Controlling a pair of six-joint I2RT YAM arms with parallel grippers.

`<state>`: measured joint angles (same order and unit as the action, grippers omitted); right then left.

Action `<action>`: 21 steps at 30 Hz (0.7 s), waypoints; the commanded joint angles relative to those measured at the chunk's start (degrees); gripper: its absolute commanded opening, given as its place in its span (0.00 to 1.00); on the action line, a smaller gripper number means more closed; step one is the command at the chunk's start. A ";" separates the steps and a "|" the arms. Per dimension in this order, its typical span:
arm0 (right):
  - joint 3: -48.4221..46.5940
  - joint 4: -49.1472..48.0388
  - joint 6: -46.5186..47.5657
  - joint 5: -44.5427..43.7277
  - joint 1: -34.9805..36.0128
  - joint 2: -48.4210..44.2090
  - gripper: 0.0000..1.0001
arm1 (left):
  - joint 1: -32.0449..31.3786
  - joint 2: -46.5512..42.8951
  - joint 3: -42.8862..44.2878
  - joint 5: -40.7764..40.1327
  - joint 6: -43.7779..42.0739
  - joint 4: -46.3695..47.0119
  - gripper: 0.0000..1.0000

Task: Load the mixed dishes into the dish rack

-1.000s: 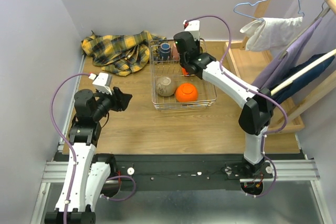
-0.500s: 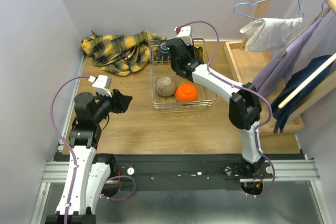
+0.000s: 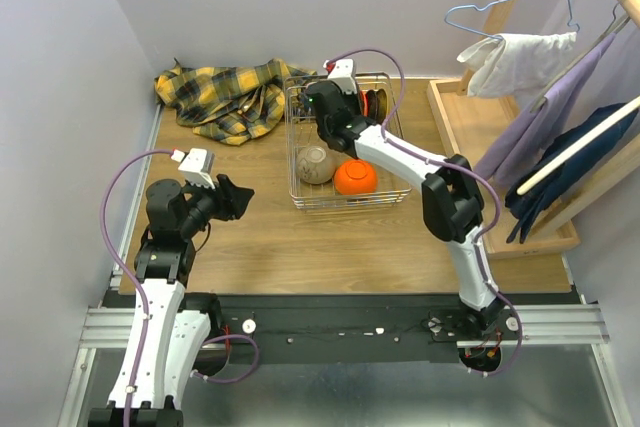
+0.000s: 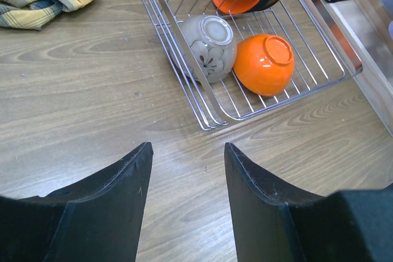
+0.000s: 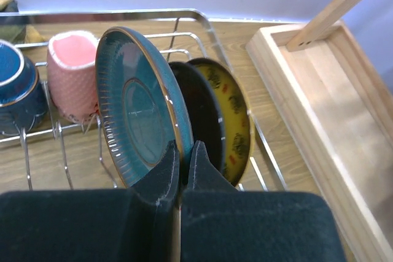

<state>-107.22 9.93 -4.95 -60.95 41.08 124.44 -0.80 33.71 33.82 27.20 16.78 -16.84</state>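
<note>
My right gripper is shut on the lower rim of a teal plate, held upright on edge over the back of the wire dish rack. Just right of the teal plate stand a black plate and a yellow patterned plate. To its left are a pink cup and a blue cup. A beige bowl and an orange bowl lie upside down at the rack's front, and an orange plate stands behind them. My left gripper hangs open and empty over bare table left of the rack.
A yellow plaid cloth lies bunched at the back left. A wooden tray-like frame borders the table on the right, under hanging clothes and a wire hanger. Walls close the left and back.
My right arm has moved down at the back of the rack, carrying the teal plate with it. The left arm has barely shifted.
</note>
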 commanded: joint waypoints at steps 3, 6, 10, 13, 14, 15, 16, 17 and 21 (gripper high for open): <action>-4.58 4.56 -4.98 0.29 0.49 4.76 0.01 | 0.36 -1.37 0.01 -0.57 -0.78 -1.35 0.59; -3.62 7.37 -6.82 2.66 0.93 4.41 0.04 | 1.66 -1.20 0.10 -0.83 -1.04 -1.62 0.60; -1.68 9.75 -7.79 7.15 1.72 1.07 0.46 | 1.76 -0.85 0.10 -1.27 -0.87 -0.04 0.62; -1.24 10.98 -7.97 10.67 1.90 -2.62 0.81 | 1.76 0.38 0.19 -1.19 -0.78 1.80 0.66; -1.15 11.24 -7.27 11.89 1.90 -3.84 0.95 | 1.76 0.82 0.45 -1.19 -0.69 2.25 0.69; -0.19 11.16 -6.40 15.21 1.90 -6.12 1.00 | 1.76 1.26 0.63 -1.01 -0.78 2.86 0.70; 0.43 11.16 -5.52 17.68 1.90 -7.53 1.00 | 1.76 2.31 0.89 -1.01 -0.78 3.91 0.71; 1.13 11.33 -4.99 20.05 1.90 -8.94 1.00 | 1.76 2.76 1.76 -0.92 -0.87 4.36 0.76; 5.96 15.19 2.10 36.72 1.99 -16.50 1.00 | 1.76 6.36 4.84 -0.66 -2.27 6.12 0.99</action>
<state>-104.86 20.75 -9.67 -42.52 42.57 117.19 0.69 37.10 34.46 26.59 16.10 -14.63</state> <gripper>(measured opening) 0.994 0.973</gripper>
